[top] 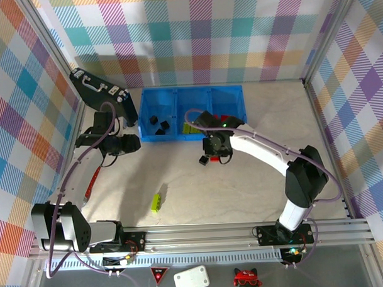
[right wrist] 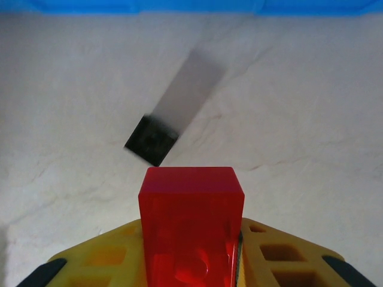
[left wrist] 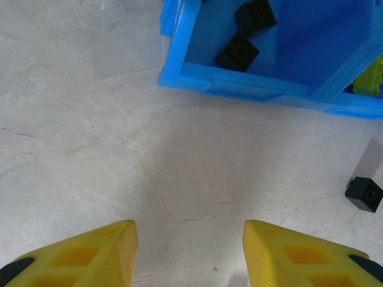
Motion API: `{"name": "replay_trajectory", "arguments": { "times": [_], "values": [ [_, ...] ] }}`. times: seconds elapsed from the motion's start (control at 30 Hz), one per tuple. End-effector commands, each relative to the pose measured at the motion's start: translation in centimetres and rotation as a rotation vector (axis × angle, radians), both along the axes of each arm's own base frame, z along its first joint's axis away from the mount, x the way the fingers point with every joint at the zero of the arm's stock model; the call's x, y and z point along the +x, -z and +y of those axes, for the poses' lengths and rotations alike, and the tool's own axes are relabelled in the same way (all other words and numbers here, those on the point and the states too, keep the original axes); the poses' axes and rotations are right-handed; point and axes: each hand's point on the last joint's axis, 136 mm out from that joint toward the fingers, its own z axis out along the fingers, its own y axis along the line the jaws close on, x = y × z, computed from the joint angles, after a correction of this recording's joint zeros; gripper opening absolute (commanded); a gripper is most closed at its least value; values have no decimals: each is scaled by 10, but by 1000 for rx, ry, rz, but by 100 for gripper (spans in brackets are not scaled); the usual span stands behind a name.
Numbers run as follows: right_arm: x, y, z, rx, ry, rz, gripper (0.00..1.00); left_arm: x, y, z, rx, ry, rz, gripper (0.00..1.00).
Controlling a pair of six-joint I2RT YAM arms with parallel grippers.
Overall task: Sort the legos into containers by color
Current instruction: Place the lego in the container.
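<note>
From above, poised with the right gripper (top: 216, 152) just short of the blue bins (top: 178, 136) — at the left wrist, idle with the left gripper (left wrist: 188, 230) spread on nothing — at the right wrist, clamped on a red brick (right wrist: 191, 203) jutting out, liable to twist loose or drop short of its bin.

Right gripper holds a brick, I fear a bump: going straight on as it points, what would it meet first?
Probably bare table, the held red brick touching first; the black brick lies just beside that line, though depth is unclear.
</note>
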Motion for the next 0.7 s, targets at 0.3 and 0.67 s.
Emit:
{"name": "replay_trajectory", "arguments": {
  "times": [0.3, 0.67],
  "values": [
    [93, -23, -39, -3, 18, -52, 34, 0, -11, -4, -3, 37, -58, 50],
    [167, -2, -71, -119, 55, -58, 34, -1, -11, -3, 4, 35, -62, 52]
  ]
}}
